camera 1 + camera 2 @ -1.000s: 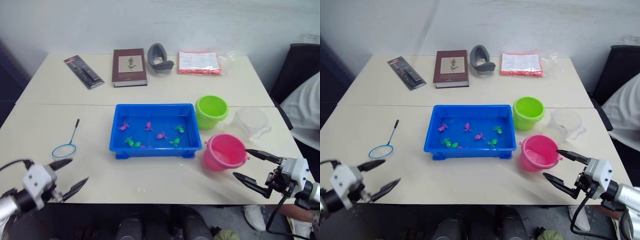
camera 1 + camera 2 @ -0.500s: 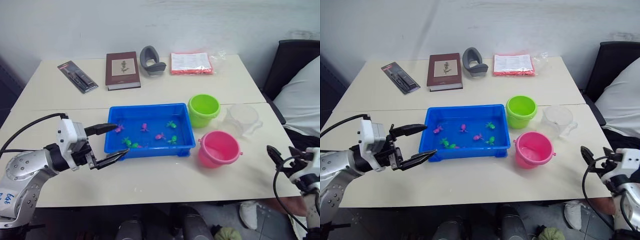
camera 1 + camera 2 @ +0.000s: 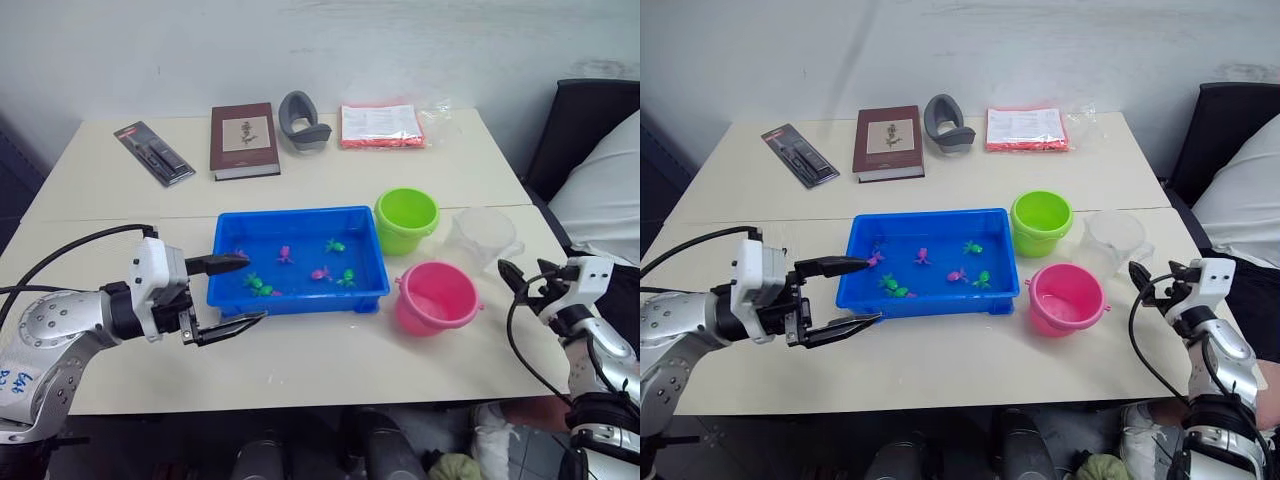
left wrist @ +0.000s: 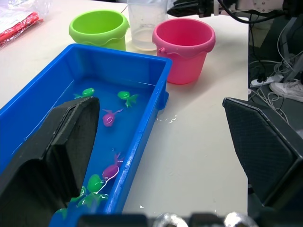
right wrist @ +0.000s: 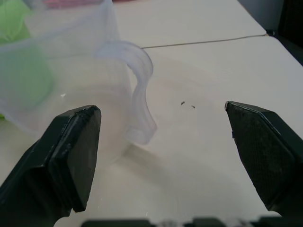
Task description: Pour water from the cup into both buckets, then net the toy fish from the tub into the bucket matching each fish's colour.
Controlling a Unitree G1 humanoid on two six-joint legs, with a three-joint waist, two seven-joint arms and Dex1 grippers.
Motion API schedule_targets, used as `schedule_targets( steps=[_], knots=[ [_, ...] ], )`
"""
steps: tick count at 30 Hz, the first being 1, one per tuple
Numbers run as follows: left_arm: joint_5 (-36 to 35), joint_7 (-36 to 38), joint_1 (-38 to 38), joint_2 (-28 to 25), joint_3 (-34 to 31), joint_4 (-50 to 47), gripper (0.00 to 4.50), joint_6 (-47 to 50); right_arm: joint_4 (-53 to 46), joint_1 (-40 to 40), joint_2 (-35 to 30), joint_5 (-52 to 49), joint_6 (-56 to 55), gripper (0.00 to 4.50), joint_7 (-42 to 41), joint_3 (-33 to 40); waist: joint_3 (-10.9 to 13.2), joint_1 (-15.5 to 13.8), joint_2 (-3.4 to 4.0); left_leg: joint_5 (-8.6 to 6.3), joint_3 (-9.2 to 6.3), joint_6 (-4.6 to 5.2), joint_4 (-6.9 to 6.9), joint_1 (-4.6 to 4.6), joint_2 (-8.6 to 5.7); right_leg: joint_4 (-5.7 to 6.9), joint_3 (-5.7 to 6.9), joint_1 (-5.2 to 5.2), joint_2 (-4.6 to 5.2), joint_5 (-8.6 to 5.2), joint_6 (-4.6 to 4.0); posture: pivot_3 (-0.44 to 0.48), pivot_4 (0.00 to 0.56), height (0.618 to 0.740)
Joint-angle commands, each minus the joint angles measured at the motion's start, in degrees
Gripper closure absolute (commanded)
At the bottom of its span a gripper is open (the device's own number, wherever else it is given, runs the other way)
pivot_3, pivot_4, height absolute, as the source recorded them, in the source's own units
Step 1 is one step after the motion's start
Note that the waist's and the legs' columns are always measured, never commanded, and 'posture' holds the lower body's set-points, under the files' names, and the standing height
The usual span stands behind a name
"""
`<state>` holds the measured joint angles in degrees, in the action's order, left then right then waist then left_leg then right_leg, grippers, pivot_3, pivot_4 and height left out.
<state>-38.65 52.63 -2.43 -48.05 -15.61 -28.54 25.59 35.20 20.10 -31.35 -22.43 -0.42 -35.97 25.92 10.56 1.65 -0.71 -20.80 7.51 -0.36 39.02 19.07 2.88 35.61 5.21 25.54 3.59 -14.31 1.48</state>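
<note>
we see the table [image 3: 330, 370] carrying one blue tub [image 3: 297, 222] at the centre of the frame, with two buckets to its right: one green bucket [image 3: 406, 221] behind one pink bucket [image 3: 436, 299]. one clear cup [image 3: 484, 237] stands right of them, its handle [image 5: 140, 101] turned toward our right gripper [image 3: 523, 283], which sits just beside it at the right edge, fingers spread and empty. we judge the right arm far nearer the cup. our left gripper [image 3: 227, 293], also spread and empty, hangs at the tub's left end. we count about seven fish [image 3: 284, 254] in the tub, pink and green.
</note>
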Motion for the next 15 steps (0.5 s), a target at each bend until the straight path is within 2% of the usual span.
schedule_targets(
  steps=[1,15],
  knots=[
    [0.4,-0.1,0.5,0.2,-1.0,-1.3,0.01,-1.0,1.3,1.7,-0.3,2.3,-3.8,0.0,3.0,-0.5,0.0,0.0,0.0,0.0,0.01,0.0,0.0,0.0,0.0,0.0,0.0,0.0,0.0,0.0,0.0,0.0,0.15,0.74],
    [0.7,-1.4,0.6,0.7,-0.9,-2.7,0.01,-1.1,4.9,4.3,2.3,1.7,-6.0,0.0,6.7,-0.3,0.0,0.2,0.0,0.01,0.06,-0.02,-0.01,-0.01,0.03,0.0,-0.06,0.04,-0.02,0.0,-0.01,0.0,0.15,0.74]
  ],
)
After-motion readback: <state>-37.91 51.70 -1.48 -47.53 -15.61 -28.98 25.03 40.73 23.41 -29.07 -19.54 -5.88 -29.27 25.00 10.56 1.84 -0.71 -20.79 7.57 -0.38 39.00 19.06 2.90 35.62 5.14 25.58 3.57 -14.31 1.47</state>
